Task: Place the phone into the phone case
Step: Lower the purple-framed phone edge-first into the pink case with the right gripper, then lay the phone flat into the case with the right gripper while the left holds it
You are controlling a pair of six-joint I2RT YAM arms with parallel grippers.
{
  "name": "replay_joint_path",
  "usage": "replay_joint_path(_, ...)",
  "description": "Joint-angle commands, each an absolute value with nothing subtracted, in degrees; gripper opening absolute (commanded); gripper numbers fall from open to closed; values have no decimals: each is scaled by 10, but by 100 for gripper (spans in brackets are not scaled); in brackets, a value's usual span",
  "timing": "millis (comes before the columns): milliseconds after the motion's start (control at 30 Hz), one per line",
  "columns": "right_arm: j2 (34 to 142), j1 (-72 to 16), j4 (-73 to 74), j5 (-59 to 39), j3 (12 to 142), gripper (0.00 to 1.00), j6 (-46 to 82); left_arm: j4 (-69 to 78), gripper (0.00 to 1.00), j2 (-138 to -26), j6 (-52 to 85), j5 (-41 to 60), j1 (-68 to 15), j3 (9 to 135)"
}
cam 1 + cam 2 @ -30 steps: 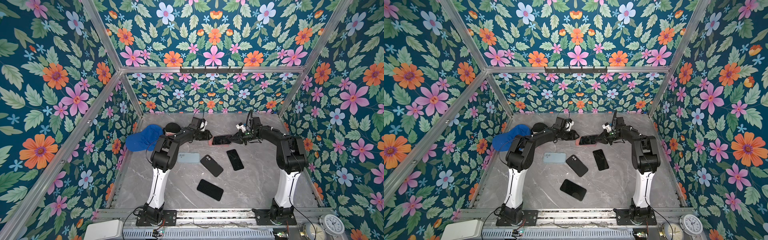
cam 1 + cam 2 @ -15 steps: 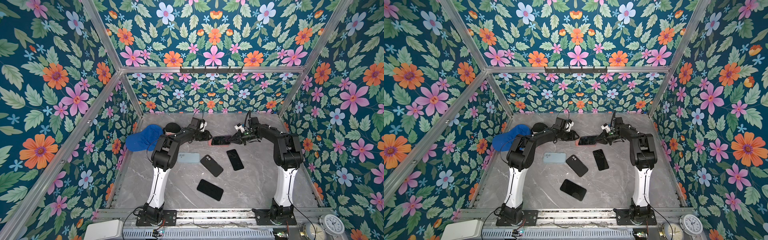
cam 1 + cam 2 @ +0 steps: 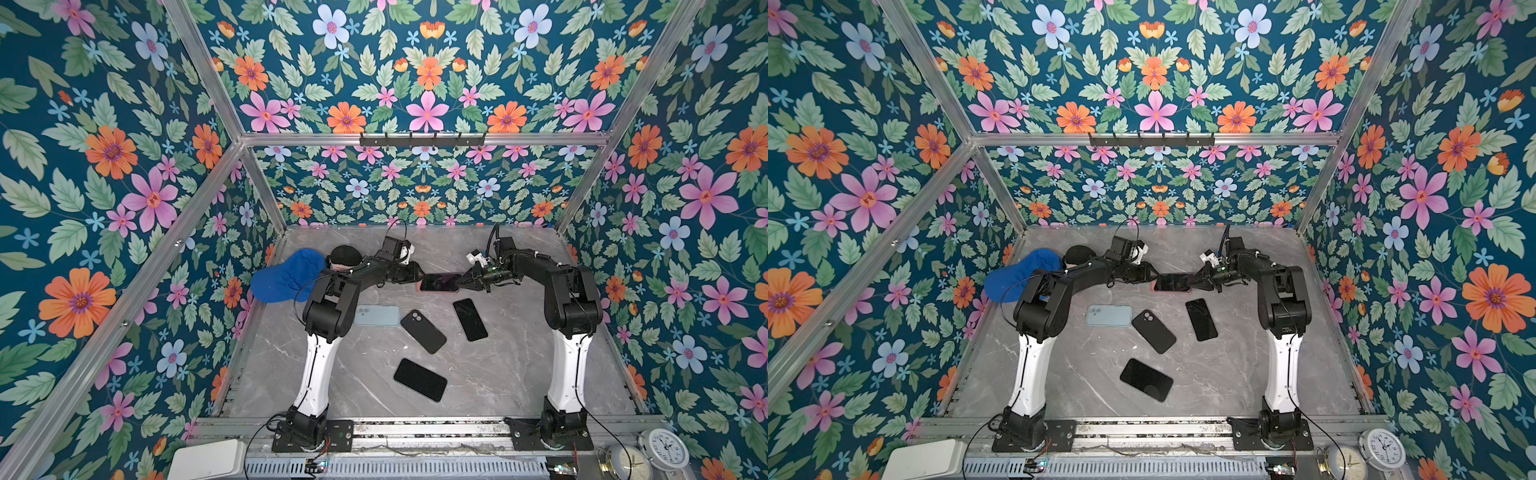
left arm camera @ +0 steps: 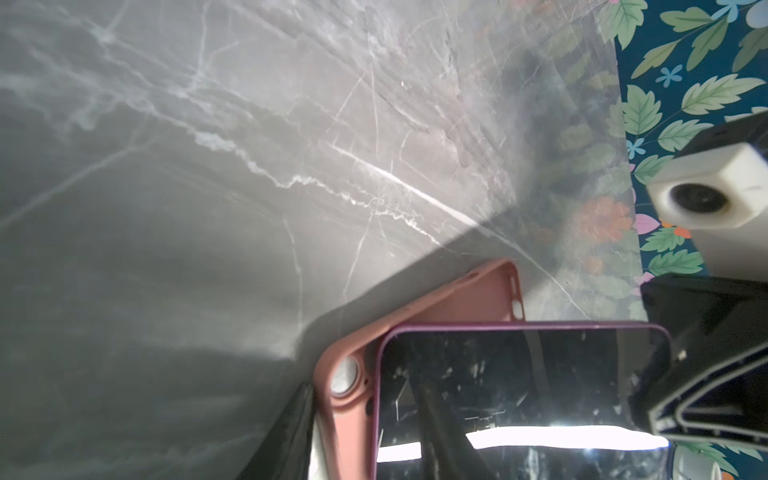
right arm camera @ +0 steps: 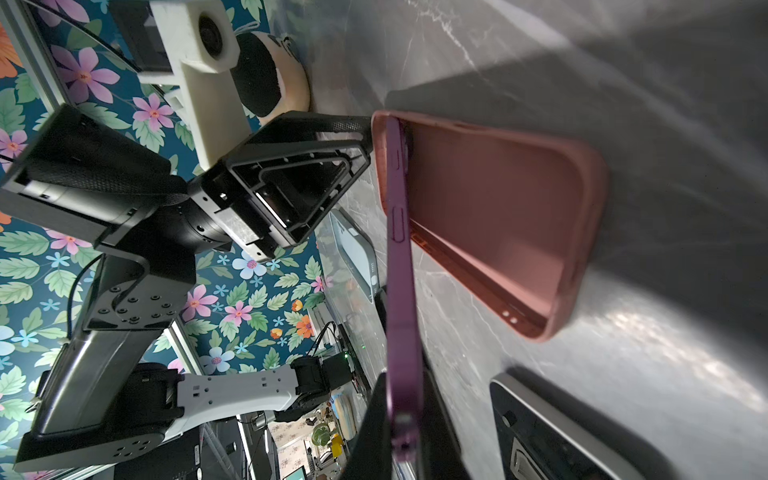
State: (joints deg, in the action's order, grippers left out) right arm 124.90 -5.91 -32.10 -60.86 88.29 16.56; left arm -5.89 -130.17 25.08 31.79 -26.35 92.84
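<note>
Right gripper (image 3: 465, 283) edged left, clamped on phone (image 3: 439, 282), tilting its far end into case (image 5: 498, 199); I keep left gripper (image 3: 415, 277) half open, bracing case against sliding.

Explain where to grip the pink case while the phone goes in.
Probably its short wall at the camera-hole end, coming level from that end: the pink case lies open side up, and the purple phone slants up toward the other end.

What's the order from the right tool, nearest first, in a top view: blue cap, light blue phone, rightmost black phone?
1. Rightmost black phone, in front of the right tool.
2. Light blue phone, left of centre.
3. Blue cap, far left.
</note>
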Motion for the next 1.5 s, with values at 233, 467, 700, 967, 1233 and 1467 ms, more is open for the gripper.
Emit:
replay_joint_path(233,1253,-63,-341,-605,882,0,158,-46,43,-1318,255,340,-275,952)
replay_joint_path(467,1262,-63,-337,-585,885,0,180,-22,43,-1268,262,319,-274,887)
replay_joint_path(700,1259,-63,-310,-575,869,0,214,-1,42,-1252,279,323,-273,850)
replay_joint_path(967,1261,-64,-282,-570,850,0,239,37,42,-1243,302,339,-274,809)
replay_joint_path(1233,1278,-83,-284,-564,872,0,246,51,41,-1216,308,338,-274,777)
replay_joint_path(1467,1297,-92,-309,-553,905,0,234,56,41,-1189,311,334,-274,747)
